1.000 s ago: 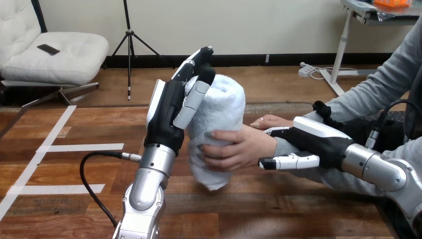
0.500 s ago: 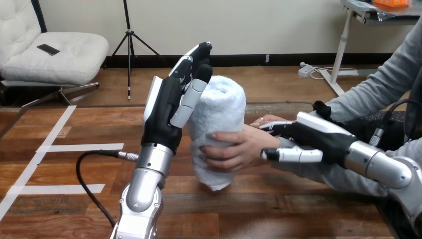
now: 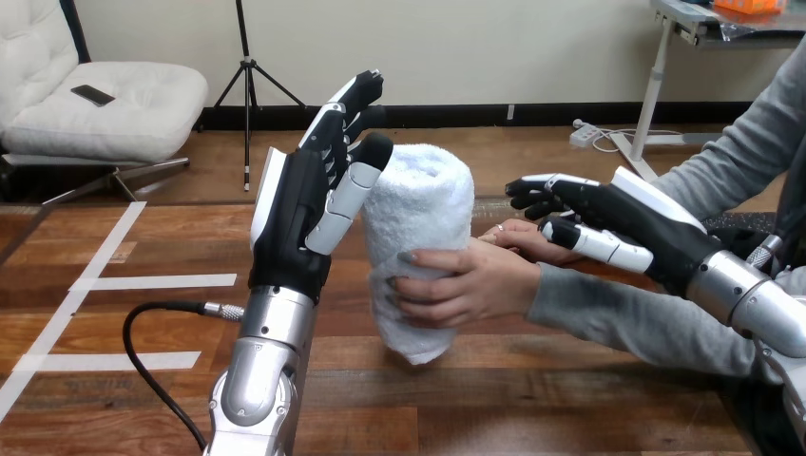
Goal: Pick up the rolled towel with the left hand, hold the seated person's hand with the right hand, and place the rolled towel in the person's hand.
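**Operator:** Report the nearest items first.

**Inspector:** The wooden table spans the foreground. The silver left forearm rises from the bottom edge, roughly vertical. The left hand stands upright above it, with its white-shelled back toward the view's left. Its fingers are extended straight and spread, and they grasp nothing. The thumb lies just beside the upper left side of the rolled towel. Contact between them cannot be confirmed.

**Operator:** Location of the towel?

**Inspector:** It is white, stands on end at mid-table and sits immediately right of the left hand. The person's hand comes in from the right in a grey sleeve. It is wrapped round the towel's lower half with its fingers curled across the front. Whether the towel's lower end rests on the table cannot be determined.

**Operator:** Right hand status?

**Inspector:** The right hand is farther back, above the sleeved forearm and apart from it. Its fingers point left toward the towel, loosely extended, with nothing held. A second hand of the person lies below those fingertips, behind the hand that holds the towel.
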